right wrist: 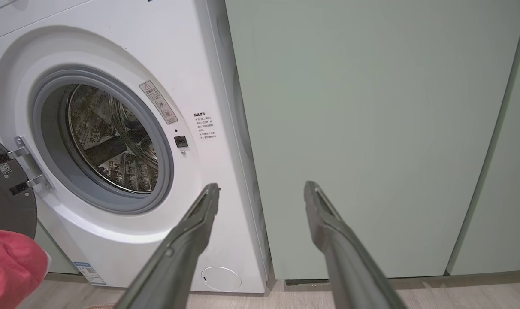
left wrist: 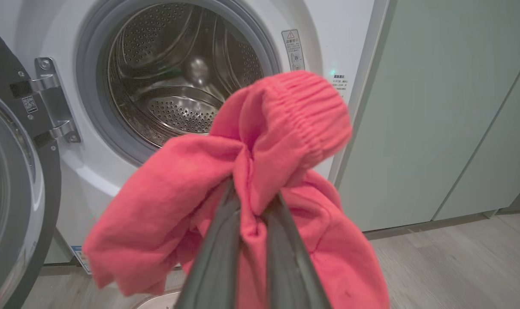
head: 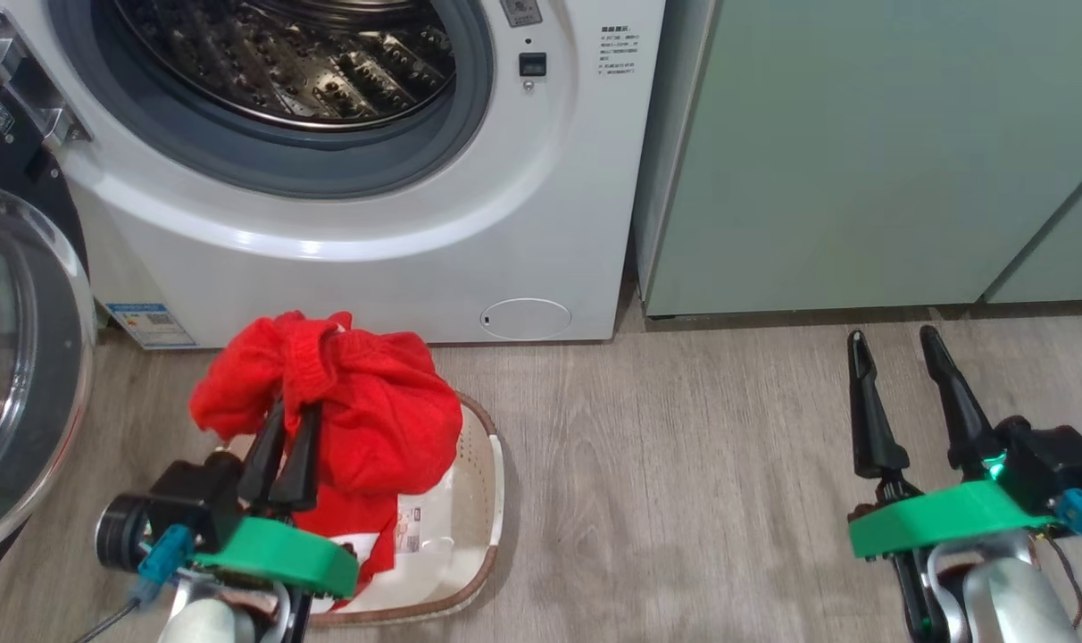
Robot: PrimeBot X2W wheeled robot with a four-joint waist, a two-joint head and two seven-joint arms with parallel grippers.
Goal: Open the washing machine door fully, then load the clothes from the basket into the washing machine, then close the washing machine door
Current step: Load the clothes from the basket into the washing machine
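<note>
My left gripper is shut on the clothes, a bright red bundle lifted above the basket on the floor. In the left wrist view the clothes bunch between my fingers and drape over both sides. Behind them the washing machine stands with its steel drum exposed. The washing machine door is swung open at the far left, hinged on a metal bracket. My right gripper hovers open over the floor to the right, holding nothing, its fingers pointing toward the washer's right edge.
Pale green cabinets stand directly right of the washer. Wood-look flooring stretches between the basket and my right arm. A small round white flap sits low on the washer front.
</note>
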